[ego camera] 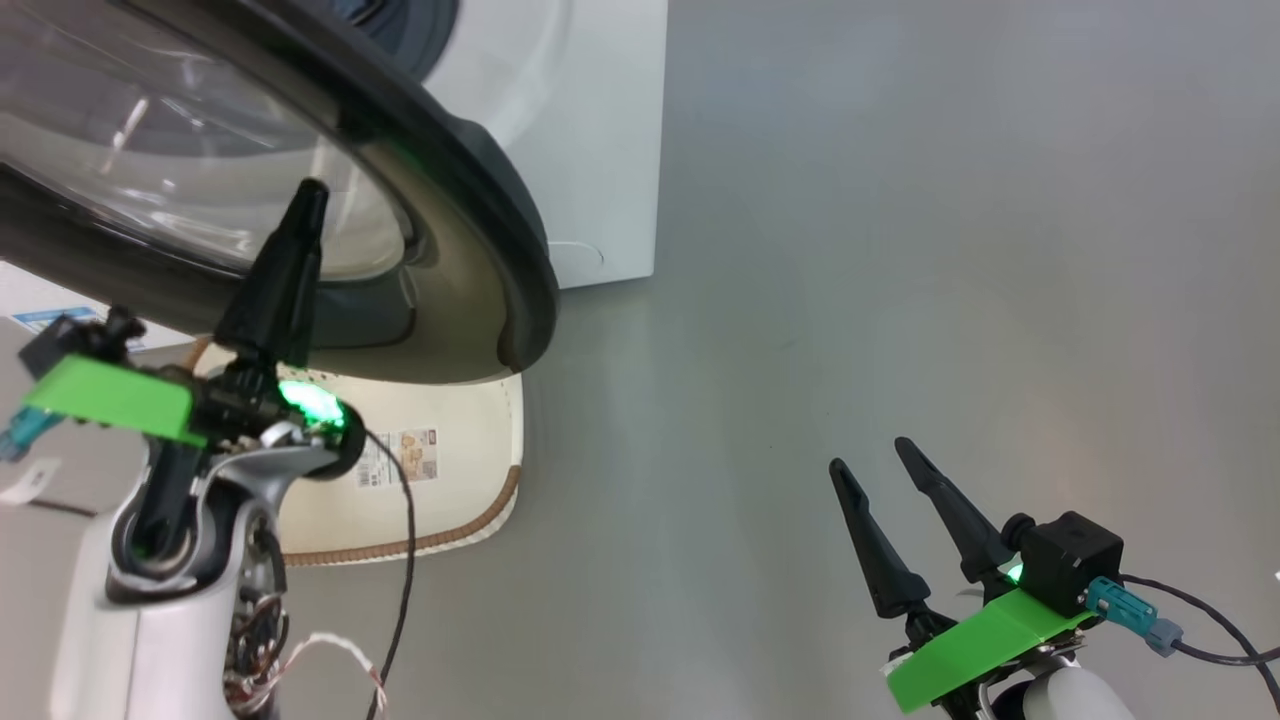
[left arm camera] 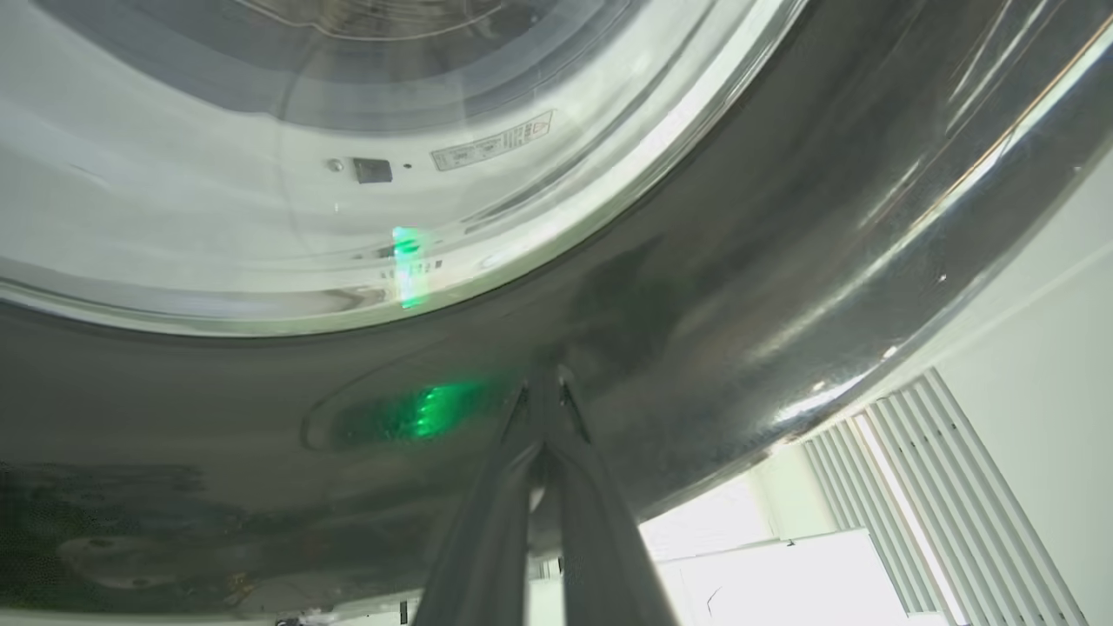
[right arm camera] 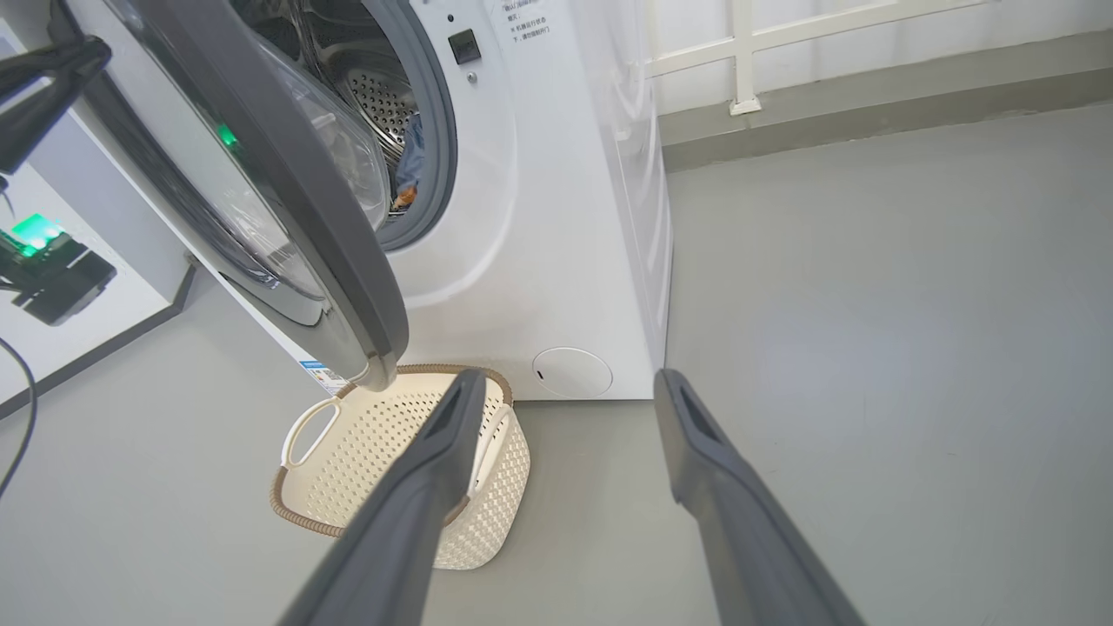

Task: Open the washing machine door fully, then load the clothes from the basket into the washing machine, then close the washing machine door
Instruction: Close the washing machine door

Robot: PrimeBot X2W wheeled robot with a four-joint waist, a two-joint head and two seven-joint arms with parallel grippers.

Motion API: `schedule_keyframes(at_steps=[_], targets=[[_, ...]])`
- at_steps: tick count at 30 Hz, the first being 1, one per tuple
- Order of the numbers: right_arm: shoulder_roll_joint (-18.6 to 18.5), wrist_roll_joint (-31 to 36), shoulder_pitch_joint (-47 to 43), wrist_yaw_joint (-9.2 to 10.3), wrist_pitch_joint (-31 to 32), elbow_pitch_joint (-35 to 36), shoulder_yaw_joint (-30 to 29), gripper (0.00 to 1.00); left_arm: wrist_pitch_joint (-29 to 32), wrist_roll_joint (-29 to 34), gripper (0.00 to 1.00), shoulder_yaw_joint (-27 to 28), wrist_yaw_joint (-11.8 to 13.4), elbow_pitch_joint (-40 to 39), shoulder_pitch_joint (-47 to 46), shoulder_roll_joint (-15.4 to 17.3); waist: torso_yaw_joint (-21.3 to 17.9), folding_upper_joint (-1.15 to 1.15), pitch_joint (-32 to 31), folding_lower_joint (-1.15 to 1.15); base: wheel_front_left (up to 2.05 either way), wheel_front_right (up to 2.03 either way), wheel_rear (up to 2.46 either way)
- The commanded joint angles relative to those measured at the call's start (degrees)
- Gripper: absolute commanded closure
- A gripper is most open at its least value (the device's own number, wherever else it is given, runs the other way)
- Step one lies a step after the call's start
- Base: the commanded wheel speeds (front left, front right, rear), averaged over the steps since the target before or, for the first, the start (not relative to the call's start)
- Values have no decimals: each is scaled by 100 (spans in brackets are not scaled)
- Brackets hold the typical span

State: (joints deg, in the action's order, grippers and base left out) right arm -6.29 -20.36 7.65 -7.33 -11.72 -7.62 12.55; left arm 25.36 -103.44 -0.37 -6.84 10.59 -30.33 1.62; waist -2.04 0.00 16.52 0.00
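A smooth grey floor (ego camera: 900,250) is seen, faintly glossy; on it the white washing machine (right arm camera: 556,261) is stood at the far left, its base resting flat; the cream basket (right arm camera: 491,513) with the brown braided rim is set upright on the floor just in front of the machine's lower front, left of its round white cap (right arm camera: 571,372); whether basket and machine touch cannot be told; at the far side the floor is bounded by a grey skirting (right arm camera: 869,104).
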Motion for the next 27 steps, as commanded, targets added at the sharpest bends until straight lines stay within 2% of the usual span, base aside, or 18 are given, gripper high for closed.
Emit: schedule_keyframes(at_steps=[1, 14, 22, 25, 26, 27], targets=[[10, -56, 79, -16, -82, 98, 162, 0, -89, 3, 100, 238, -63, -254, 169, 126, 58, 0, -110, 0, 0, 0, 0], [110, -156, 30, -16, -190, -110, 230, 0, -613, 37, 100, 372, -64, -819, 1244, 126, 137, 0, -687, 0, 0, 0, 0], [174, -167, -58, -16, -236, -166, 200, 0, -1231, 124, 100, 402, -64, -1168, 2037, 126, 210, 0, -970, 0, 0, 0, 0], [199, -168, -91, -16, -247, -169, 208, 0, -1465, 28, 93, 377, -64, -1330, 2300, 126, 262, 0, -1053, 0, 0, 0, 0], [213, -168, -113, -16, -251, -175, 219, 0, -1597, -3, 70, 362, -64, -1403, 2472, 126, 285, 0, -1098, 0, 0, 0, 0], [218, -169, -121, -16, -253, -180, 220, 0, -1651, 20, 61, 346, -64, -1416, 2558, 126, 297, 0, -1121, 0, 0, 0, 0]])
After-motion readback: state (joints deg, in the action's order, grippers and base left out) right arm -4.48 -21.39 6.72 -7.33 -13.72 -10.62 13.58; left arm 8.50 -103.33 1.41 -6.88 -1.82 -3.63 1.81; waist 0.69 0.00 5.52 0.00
